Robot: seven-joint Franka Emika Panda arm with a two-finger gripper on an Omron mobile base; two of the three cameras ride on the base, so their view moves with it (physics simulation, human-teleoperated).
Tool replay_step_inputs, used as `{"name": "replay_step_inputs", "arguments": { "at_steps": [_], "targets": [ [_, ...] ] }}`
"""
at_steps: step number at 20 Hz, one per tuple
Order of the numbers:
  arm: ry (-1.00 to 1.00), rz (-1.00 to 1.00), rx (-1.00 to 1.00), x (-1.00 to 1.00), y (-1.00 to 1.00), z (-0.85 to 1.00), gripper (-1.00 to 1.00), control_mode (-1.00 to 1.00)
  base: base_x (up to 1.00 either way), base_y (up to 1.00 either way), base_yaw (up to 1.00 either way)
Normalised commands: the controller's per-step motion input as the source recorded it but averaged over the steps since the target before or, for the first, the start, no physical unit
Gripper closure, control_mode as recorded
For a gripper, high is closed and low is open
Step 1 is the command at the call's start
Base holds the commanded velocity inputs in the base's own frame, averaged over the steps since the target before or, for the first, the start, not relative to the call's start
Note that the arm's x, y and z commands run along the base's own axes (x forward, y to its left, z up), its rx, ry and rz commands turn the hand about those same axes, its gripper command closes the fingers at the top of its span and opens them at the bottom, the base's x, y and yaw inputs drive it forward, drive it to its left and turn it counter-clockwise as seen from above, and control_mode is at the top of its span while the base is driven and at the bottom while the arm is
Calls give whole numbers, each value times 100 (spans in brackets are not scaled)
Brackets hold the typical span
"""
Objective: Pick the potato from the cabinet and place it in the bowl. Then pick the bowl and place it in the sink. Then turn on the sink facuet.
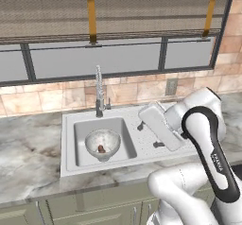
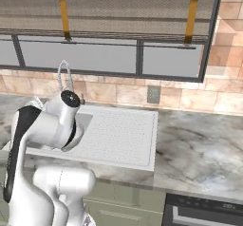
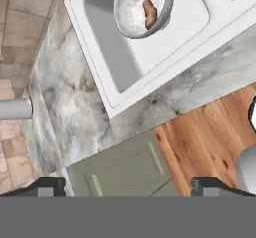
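Claw (image 3: 127,184) spread wide, holding nothing; its two dark tips sit at the bottom of the hand view with open air between them. Directly under the claw: counter (image 3: 80,102) edge, green drawer fronts and wood floor (so the hand hangs out over the front lip, not over the basin). Ahead of the claw, sink (image 1: 68,146) with the bowl (image 1: 102,143) down in the well, potato (image 1: 101,148) inside the bowl. First two steps look done. Step in hand, by judgement: turn on the faucet (image 1: 99,92), which stands beyond the bowl at the sink's back rim, farthest from the claw.

To do it well: carry the hand up and over the well, clear of the bowl, and approach the lever from the side rather than over the spout. Tips can stay spread; a push on the lever with one finger should do, no pinch needed. Keep the wrist low enough to catch the lever, not the upright stem.

Hard to make out: lever is a tiny nub at the faucet base in the left base view, its direction of travel unreadable. In the right base view the arm covers the well and most of the faucet. In the left base view the forearm hides part of the drainboard. Hand view cuts the bowl's far rim at the frame edge. Whether water runs: none seen.
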Motion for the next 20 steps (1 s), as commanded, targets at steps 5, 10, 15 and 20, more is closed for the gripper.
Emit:
{"name": "replay_step_inputs", "arguments": {
  "at_steps": [5,10,15,20],
  "targets": [
    [4,-43,60,1,-41,76,-100,-100,0,0,0],
    [2,-46,58,31,-1,12,-100,-100,0,0,0],
    [21,-36,59,63,1,-21,-100,-100,0,0,0],
    [46,-27,53,63,0,-35,-100,-100,0,0,0]
  ]
}}
